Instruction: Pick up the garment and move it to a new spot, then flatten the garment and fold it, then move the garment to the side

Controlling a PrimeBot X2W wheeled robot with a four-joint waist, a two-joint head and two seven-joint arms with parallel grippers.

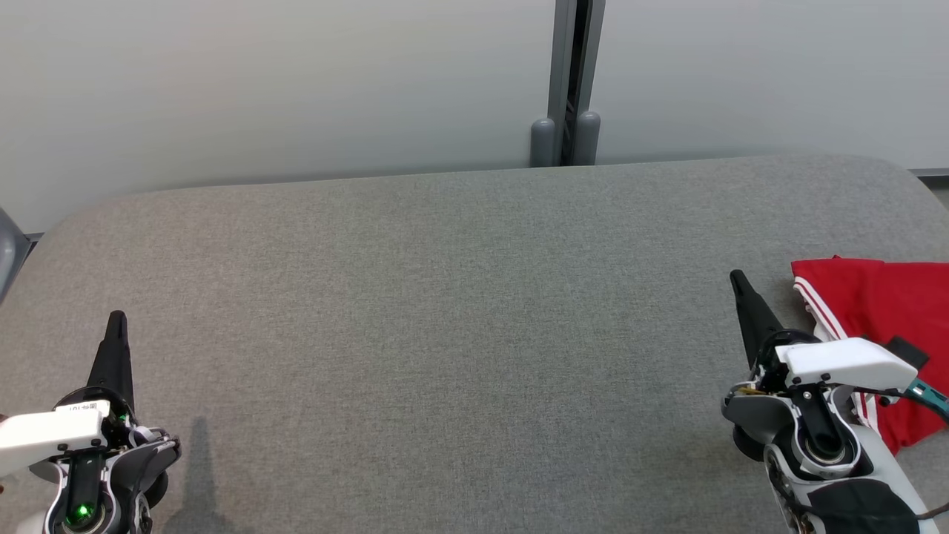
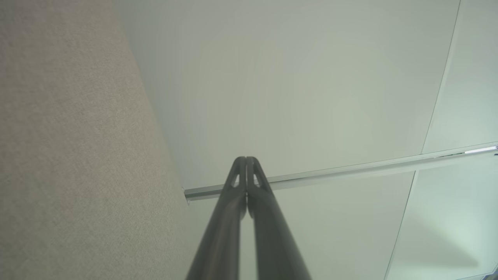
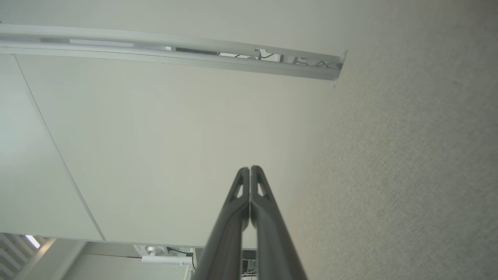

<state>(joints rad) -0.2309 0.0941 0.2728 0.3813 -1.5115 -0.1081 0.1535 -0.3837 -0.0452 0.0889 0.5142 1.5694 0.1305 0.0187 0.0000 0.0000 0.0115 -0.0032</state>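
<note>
While both are clenched empty, the left pincer [image 1: 116,322] is seen lower left; the right pincer [image 1: 739,282], lower right. The red garment [image 1: 882,311] is laid on the bench [image 1: 460,311] beside it.

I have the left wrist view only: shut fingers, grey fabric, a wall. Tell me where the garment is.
Observer: The red garment lies on the grey table at the far right of the head view, cut off by the frame edge.
Operator: Report the right gripper.
Observer: The right gripper is shut and empty, its fingers just left of the garment's striped edge.
Operator: Now give me the left gripper's place relative to it.
Observer: The left gripper is at the table's far left, across the table from the garment.
</note>
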